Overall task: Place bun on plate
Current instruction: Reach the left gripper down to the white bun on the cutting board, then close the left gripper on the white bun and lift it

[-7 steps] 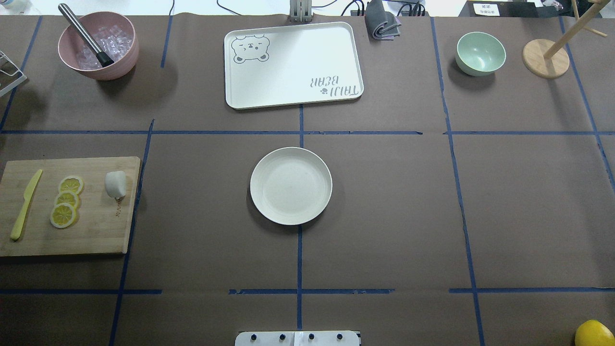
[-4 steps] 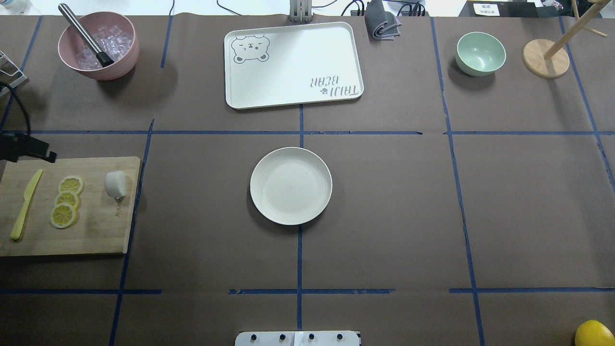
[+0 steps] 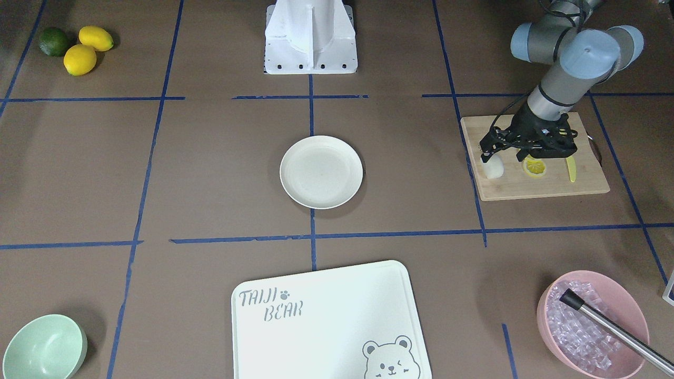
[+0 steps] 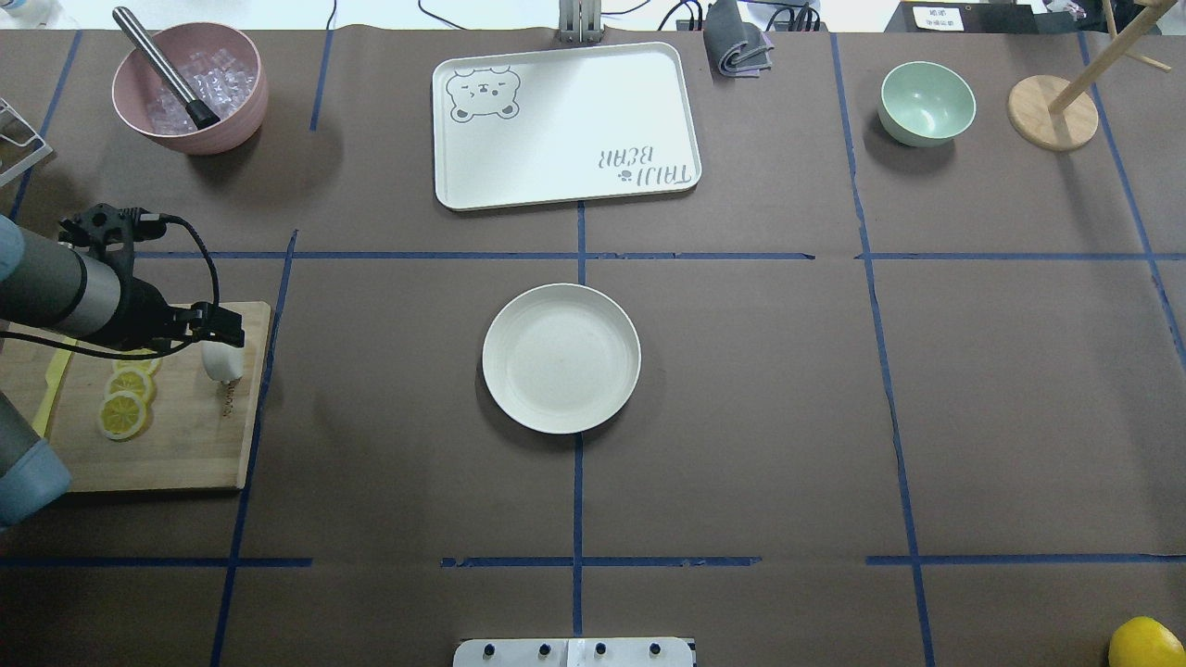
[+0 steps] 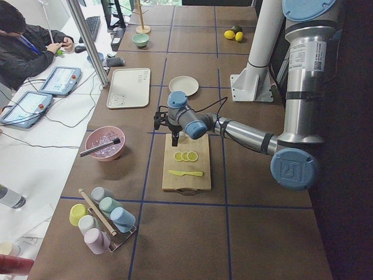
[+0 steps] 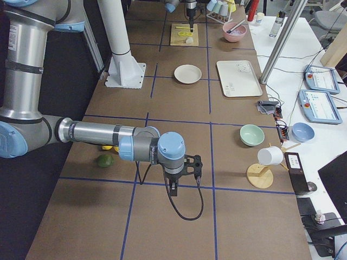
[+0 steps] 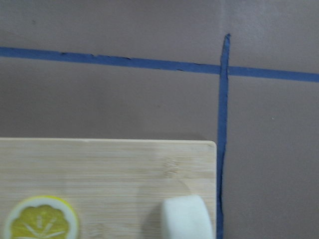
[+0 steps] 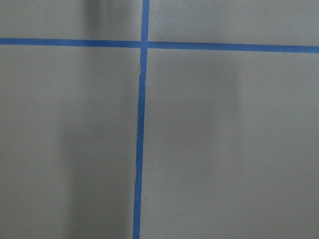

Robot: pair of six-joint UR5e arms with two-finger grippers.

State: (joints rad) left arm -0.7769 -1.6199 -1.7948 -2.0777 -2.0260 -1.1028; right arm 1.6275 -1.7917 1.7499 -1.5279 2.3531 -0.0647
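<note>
bun is a small white lump, stubby and round-edged, with a smooth matte surface. it rests on the wooden cutting board, near the board's far corner on the side toward the plate, close to the edge. lemon slices lie in a row on the same board, just beside it but apart. the round cream-white plate sits well apart from the bun, at the middle of the worktop.

the left gripper hangs right over the bun, pointing down. its fingers have hold of nothing that shows, and how far they are spread i cannot tell. the left wrist view shows the bun at its lower edge, with a lemon slice beside it on the wood. the right gripper hangs low over bare worktop far from the board, and whether its fingers are apart i cannot tell.
</note>
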